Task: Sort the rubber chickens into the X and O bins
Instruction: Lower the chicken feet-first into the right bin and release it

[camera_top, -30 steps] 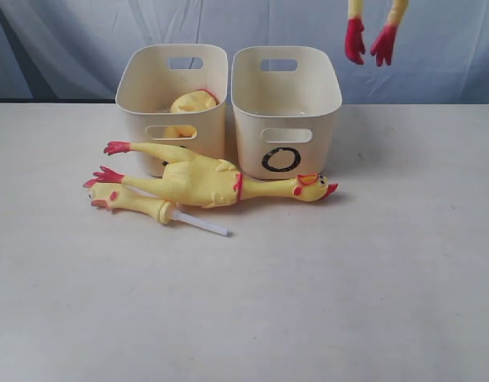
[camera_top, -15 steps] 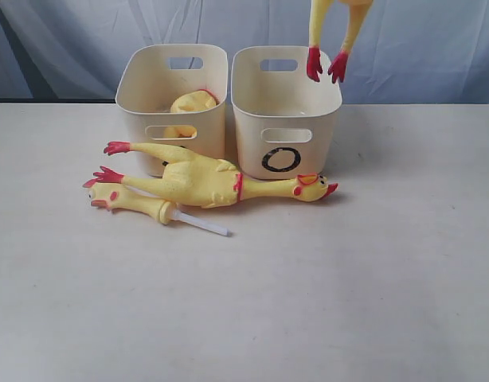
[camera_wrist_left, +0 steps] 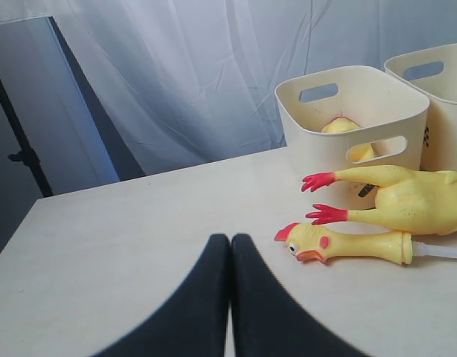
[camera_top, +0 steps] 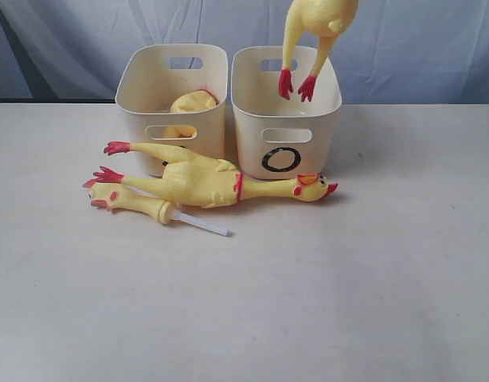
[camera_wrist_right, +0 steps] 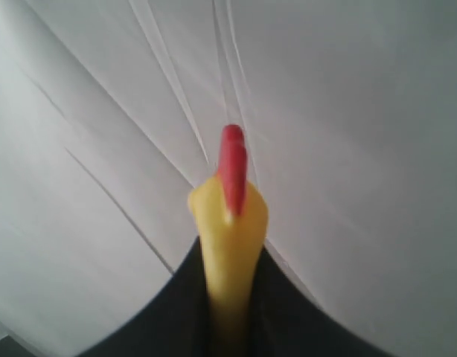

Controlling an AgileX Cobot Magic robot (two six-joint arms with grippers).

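Rubber chicken (camera_top: 312,28) hangs feet down over the O bin (camera_top: 252,135), with the right claw (camera_wrist_right: 230,249) clamped on its neck. A second whole chicken (camera_top: 201,181) and a head-and-neck piece (camera_top: 137,203) lie on the desk (camera_top: 324,302) in front of both bins. A headless body (camera_top: 193,102) sits in the other bin (camera_top: 137,119). The left claw (camera_wrist_left: 230,242) is fully closed and empty.

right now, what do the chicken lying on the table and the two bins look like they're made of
The whole chicken looks like soft rubber or vinyl: matte yellow, pimpled moulded skin, red feet. The O bin and the bin beside it look like rigid moulded plastic: smooth cream walls, faint sheen, rounded corners, cut-out handles.
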